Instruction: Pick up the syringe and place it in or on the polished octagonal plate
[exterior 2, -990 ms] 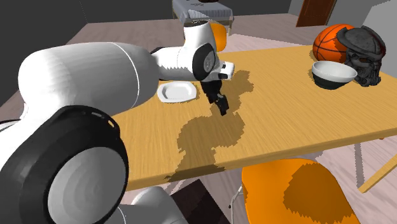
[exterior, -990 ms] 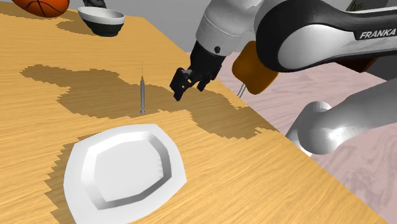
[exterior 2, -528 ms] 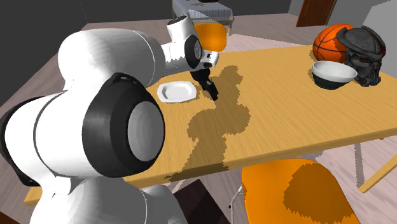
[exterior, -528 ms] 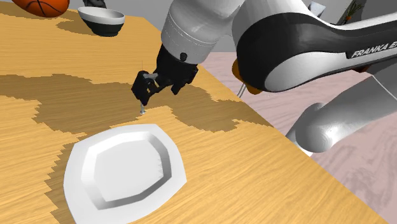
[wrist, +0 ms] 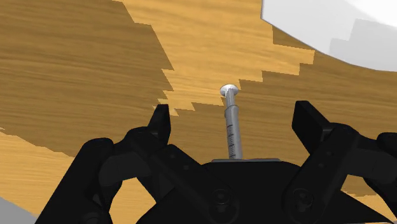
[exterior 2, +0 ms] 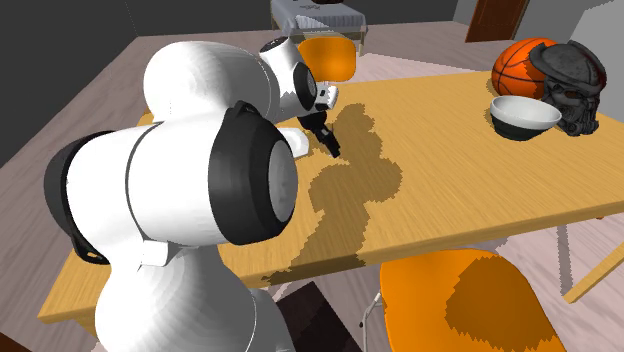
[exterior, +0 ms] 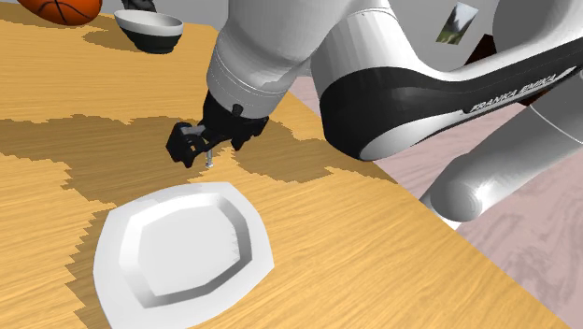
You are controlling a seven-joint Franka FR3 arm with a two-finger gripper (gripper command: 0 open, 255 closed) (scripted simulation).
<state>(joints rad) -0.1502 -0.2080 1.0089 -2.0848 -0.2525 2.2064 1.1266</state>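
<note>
Swung over from the syringe's three o'clock side in the shoulder view, the pincer [exterior: 191,150] now hangs low, its fingers spread wide either side of the grey syringe [wrist: 231,130], which stands upright and untouched on the wooden surface [exterior: 374,262]. The reach looks done; the grasp comes next, calling for a small drop and a square close on the barrel. Nearest, at the pincer's seven o'clock, the white octagonal plate [exterior: 121,224] sits empty with nothing between, while a bowl [exterior: 149,28] and basketball [exterior: 61,7] stand far off at eleven o'clock.
</note>
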